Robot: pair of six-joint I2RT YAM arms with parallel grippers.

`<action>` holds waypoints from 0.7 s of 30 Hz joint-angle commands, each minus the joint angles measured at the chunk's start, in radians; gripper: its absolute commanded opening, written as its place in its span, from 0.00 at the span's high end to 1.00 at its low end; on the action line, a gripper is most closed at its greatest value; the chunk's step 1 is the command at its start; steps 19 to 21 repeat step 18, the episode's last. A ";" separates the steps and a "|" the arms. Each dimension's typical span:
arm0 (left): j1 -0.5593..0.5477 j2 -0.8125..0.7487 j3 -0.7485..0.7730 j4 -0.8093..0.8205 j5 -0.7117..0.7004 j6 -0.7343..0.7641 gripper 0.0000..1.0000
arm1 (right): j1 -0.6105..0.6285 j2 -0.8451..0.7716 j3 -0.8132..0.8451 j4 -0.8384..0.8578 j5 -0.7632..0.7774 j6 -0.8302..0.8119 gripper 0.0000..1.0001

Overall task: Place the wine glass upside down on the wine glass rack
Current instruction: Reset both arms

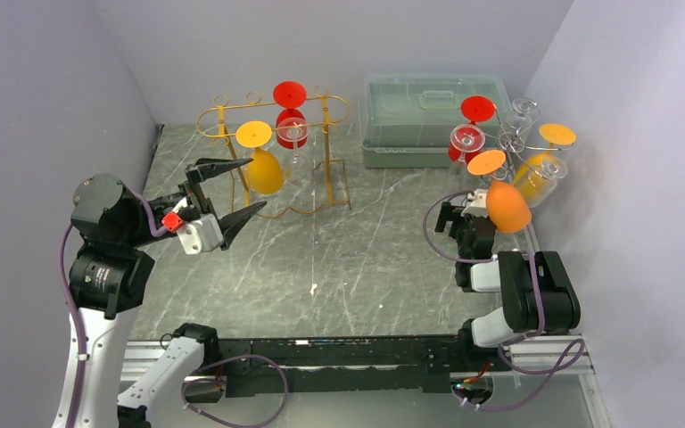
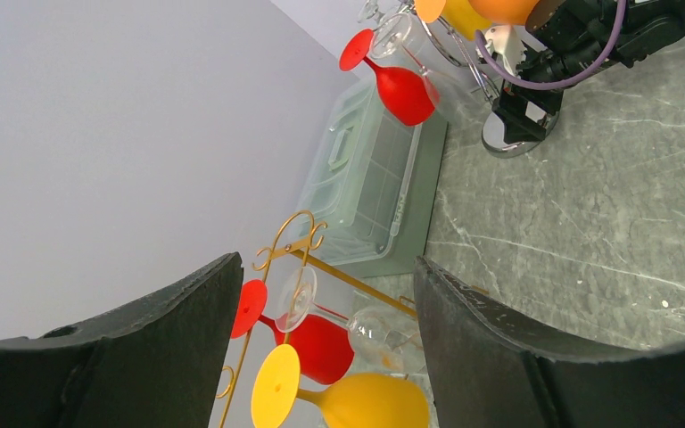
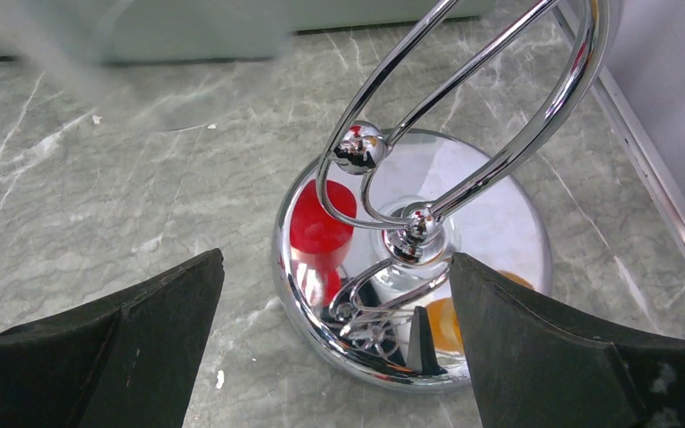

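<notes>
Found the left gripper [image 1: 257, 184] spread wide and empty, held above the bench [image 1: 357, 259] just in front of the gold rack [image 1: 328, 152]. Noted a yellow glass [image 1: 266, 171], a red glass [image 1: 290, 94] and a clear glass [image 1: 294, 134] hanging foot-up on that rack. Found the right gripper [image 3: 335, 263] likewise wide open with nothing held, pointed at the mirrored base of the chrome wine glass rack [image 3: 499, 232]. Saw the orange wine glass [image 1: 507, 205] upside down, foot uppermost, at the near side of the chrome rack, just beside that gripper; could not tell whether touching. Noted a second red glass [image 1: 477, 109] and a second yellow glass [image 1: 557, 135] hung there too, and a lidded plastic box [image 1: 428, 111] behind.
</notes>
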 commanded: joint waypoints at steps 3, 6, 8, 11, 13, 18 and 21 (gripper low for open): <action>0.001 -0.001 0.000 0.007 0.007 0.010 0.25 | 0.000 -0.002 0.026 0.048 0.010 -0.003 0.00; 0.001 -0.001 0.000 0.007 0.007 0.010 0.25 | 0.000 -0.004 0.025 0.049 0.010 -0.003 0.00; 0.001 -0.001 0.000 0.007 0.007 0.010 0.25 | 0.001 -0.005 0.023 0.052 0.012 -0.003 0.00; 0.001 -0.001 0.000 0.007 0.007 0.010 0.25 | 0.000 -0.004 0.024 0.050 0.013 -0.003 0.00; 0.001 -0.001 0.000 0.007 0.007 0.010 0.25 | 0.000 -0.003 0.026 0.049 0.011 -0.003 0.00; 0.001 -0.001 0.000 0.007 0.007 0.010 0.25 | 0.000 -0.005 0.022 0.053 0.013 -0.003 0.00; 0.001 -0.001 0.000 0.007 0.007 0.010 0.25 | 0.000 -0.005 0.022 0.053 0.013 -0.003 0.00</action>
